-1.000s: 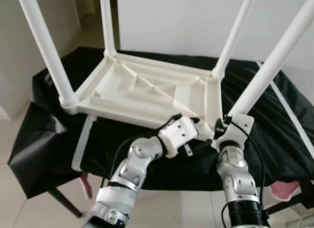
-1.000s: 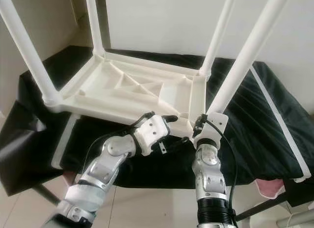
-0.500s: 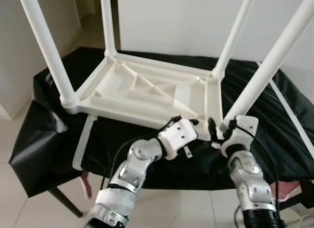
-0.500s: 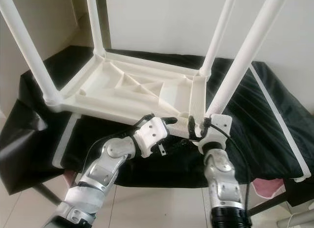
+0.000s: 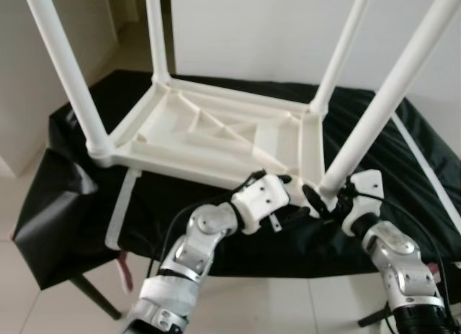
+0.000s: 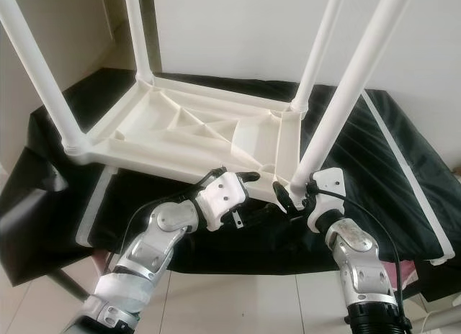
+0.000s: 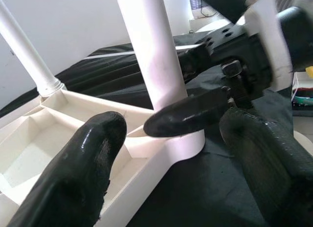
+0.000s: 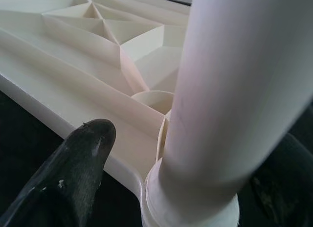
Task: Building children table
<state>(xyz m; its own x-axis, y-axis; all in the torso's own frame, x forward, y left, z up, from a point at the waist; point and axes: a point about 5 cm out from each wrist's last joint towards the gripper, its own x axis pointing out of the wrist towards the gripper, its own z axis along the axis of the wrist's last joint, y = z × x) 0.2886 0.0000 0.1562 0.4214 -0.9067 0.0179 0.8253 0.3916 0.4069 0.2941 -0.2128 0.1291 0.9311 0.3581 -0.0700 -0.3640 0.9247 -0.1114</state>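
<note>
- White plastic, the children's table (image 5: 216, 136) is lying upside down on a black cloth (image 5: 180, 204) that is draping a low stand, with its ribbed underside facing up and four round legs rising from the corners.
- Near right leg (image 5: 382, 104) is standing in its corner socket, leaning slightly to the right as it climbs.
- Right gripper (image 6: 292, 197) is reaching in from the near right, its black fingers (image 8: 73, 168) spread on either side of that leg's base; whether they are actually pressing on it, I cannot tell.
- Left gripper (image 5: 288, 193) is hovering at the near edge of the tabletop, just left of the same corner, its fingers (image 7: 83, 163) parted and holding nothing.
- Flat white strips are lying on the cloth: one (image 5: 122, 208) by the near left corner, another (image 6: 403, 168) along the right side.
</note>
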